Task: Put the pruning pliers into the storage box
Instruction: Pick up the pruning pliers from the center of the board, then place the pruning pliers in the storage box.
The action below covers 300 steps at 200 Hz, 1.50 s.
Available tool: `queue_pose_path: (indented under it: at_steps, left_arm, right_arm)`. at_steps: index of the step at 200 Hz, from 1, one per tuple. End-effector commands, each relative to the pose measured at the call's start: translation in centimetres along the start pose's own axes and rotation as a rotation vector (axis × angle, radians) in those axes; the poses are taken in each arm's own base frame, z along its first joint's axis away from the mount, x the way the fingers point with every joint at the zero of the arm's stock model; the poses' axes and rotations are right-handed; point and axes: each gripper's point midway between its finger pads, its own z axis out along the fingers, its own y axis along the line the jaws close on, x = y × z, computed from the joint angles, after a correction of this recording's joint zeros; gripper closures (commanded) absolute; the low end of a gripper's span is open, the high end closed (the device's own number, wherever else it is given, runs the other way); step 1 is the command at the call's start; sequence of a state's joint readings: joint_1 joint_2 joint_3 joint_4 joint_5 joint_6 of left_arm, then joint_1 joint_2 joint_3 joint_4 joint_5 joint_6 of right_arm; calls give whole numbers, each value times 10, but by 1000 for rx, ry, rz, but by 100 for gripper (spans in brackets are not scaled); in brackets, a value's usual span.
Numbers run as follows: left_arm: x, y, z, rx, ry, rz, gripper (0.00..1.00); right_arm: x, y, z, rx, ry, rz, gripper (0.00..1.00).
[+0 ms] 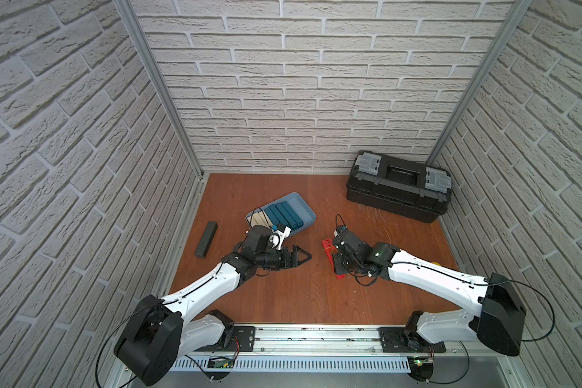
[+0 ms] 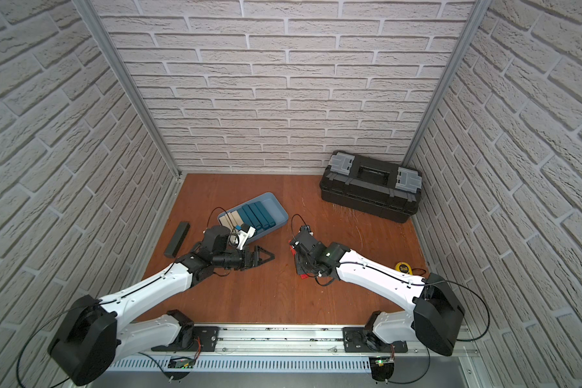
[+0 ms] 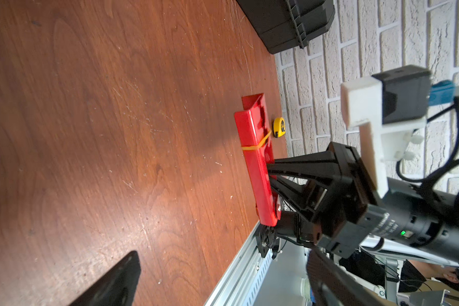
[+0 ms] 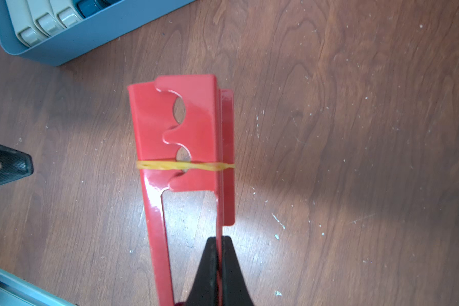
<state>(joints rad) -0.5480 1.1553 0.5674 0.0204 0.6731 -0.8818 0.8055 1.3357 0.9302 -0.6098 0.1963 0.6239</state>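
Observation:
The red slotted pruning pliers, bound by a yellow rubber band, are at mid-table to the right of the storage box. My right gripper is shut on their thin edge. They also show as the red pruning pliers in the left wrist view, low over the wood; whether they touch it I cannot tell. The light blue storage box holds several teal pliers and beige pliers side by side. My left gripper hangs open and empty just in front of the box, pointing towards the red pliers.
A black toolbox with grey latches stands at the back right corner. A dark grey bar lies near the left wall. A yellow tape measure sits by the right wall. The metal rail runs along the front edge.

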Motion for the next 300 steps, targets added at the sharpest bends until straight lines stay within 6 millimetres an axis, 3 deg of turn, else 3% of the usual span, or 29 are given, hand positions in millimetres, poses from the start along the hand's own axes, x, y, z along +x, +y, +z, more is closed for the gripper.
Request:
queue_pose_path:
  at_steps: [1, 45, 128, 216, 226, 300]
  left_arm:
    - [-17, -2, -2, 2, -32, 33, 2]
    - [-40, 7, -14, -11, -99, 20, 2]
    - [-65, 20, -32, -35, -176, 10, 2]
    - [-83, 31, -50, -56, -213, -7, 2]
    - [-86, 32, -51, -59, -217, -5, 2]
    - [-112, 53, -67, -137, -283, -33, 2]
  right_arm:
    - [-17, 10, -1, -49, -29, -36, 97]
    - [-45, 18, 9, -86, -9, -76, 97]
    - [-122, 55, 34, -177, 5, -163, 97]
    - [-184, 59, 55, -210, -34, -205, 97]
    - [-185, 58, 68, -207, -15, -210, 97]
    - [-215, 58, 108, -186, -41, -273, 97]
